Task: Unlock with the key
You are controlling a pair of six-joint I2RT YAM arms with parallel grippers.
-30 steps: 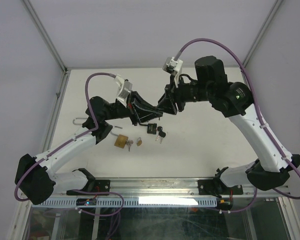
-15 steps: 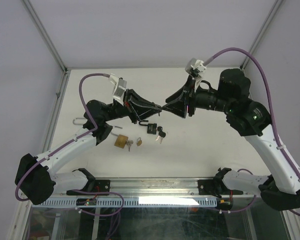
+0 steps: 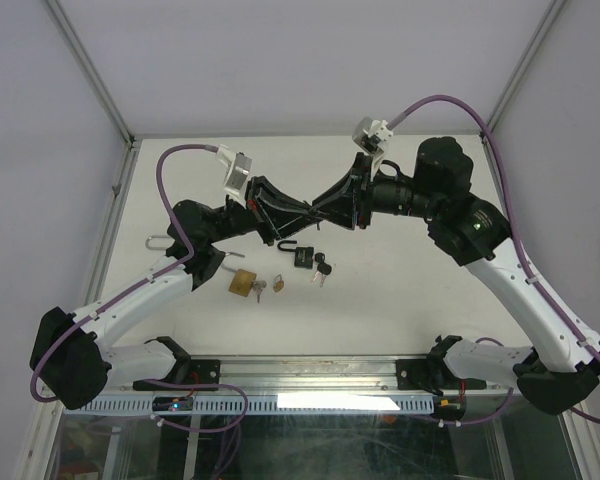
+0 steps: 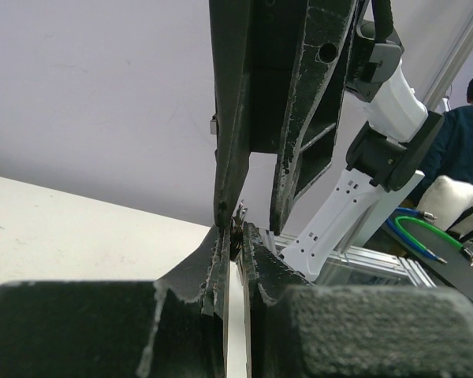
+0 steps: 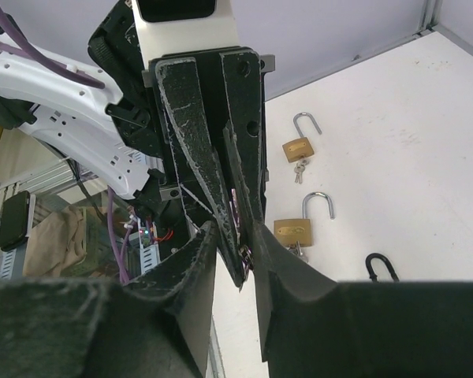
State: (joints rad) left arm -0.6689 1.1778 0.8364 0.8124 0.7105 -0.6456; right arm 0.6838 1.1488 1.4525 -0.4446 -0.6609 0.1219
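**Tip to tip above the counter (image 3: 400,290)**

The left claw (image 4: 232,236) is pressed together on a small piece (image 4: 235,227), too small to identify. The right claw (image 5: 232,236) stands spread astride its tips. Below lie three brass padlocks (image 5: 299,147) (image 5: 292,228) and one black padlock (image 3: 302,256), with black-headed keys (image 3: 320,268) beside it.

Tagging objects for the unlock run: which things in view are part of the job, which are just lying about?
In play: small metal piece pinched in the left jaws, too small to identify.
Lying about: black padlock, black-headed keys, near brass padlock, far brass padlock, small brass padlock, both large brass ones with shackles open.
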